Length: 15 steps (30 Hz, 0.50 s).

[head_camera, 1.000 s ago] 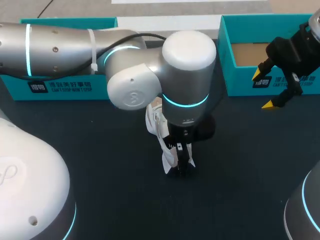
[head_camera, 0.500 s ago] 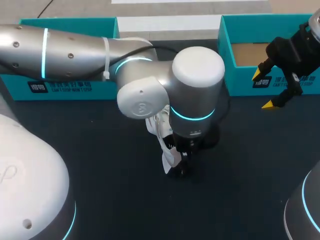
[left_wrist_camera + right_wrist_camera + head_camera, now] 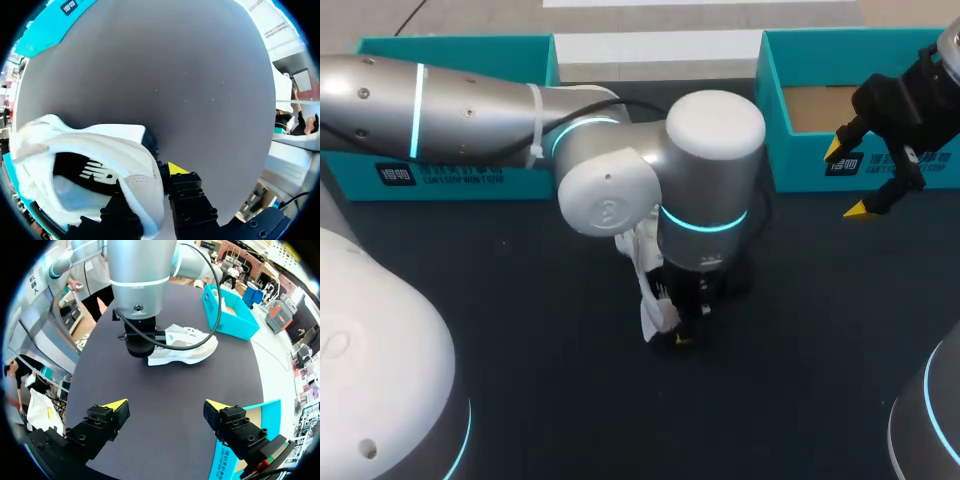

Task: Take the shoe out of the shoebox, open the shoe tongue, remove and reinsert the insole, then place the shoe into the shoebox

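- Clearly, the left gripper [image 3: 150, 187] is pinching the heel collar of the white sneaker [image 3: 100, 150], with one finger inside the opening and the yellow-tipped one outside.
- The sneaker is resting on the dark table [image 3: 520, 380], out of both teal boxes and roughly midway between them.
- The grip is taking only a thin padded edge, so a quick lift or twist could be pulling the heel free and letting the shoe roll onto its side.
- The inner finger is crowding the opening above the black insole [image 3: 67, 195], which could be hampering any reach for it.
- Farther out, the right gripper [image 3: 165, 405] is hovering with fingers spread wide, holding nothing, just before the open shoebox [image 3: 800, 165].
- If it descends while the sneaker is tilting, it should be staying clear of the toe.
- A second teal box [image 3: 460, 170] is lying at the far left, behind the left arm.
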Tool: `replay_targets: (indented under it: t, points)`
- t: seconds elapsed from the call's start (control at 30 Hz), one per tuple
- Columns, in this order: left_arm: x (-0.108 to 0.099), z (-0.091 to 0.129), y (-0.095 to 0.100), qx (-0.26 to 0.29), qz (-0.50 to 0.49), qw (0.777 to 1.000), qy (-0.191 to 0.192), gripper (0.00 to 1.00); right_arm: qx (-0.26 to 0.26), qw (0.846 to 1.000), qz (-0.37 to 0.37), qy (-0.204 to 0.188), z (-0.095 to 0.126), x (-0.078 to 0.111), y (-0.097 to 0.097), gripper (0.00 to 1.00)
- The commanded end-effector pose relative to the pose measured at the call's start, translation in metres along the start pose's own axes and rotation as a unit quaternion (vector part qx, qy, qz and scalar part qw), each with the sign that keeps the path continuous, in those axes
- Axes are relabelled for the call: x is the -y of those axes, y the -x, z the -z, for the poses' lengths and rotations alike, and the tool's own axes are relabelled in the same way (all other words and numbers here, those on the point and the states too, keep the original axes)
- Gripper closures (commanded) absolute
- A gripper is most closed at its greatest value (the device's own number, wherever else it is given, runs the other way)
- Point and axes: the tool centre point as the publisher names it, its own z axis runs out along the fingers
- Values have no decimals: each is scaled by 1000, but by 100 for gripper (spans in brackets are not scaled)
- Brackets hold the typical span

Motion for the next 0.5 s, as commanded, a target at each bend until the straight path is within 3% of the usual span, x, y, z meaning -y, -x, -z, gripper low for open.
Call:
replay_targets:
  t: [0.03, 0.2, 0.5]
  points:
    - [-14, 18, 0, -18, -1, 1000, 5, 100, -1, 1000, -1, -2, -1, -1, 1, 0]
    - [-28, 54, -2, -25, -7, 1000, 14, 100, -1, 1000, -1, -2, -1, -1, 1, 0]
    - [-50, 138, 7, -36, 0, 999, 5, 100, -1, 1000, -1, -2, -1, -1, 1, 0]
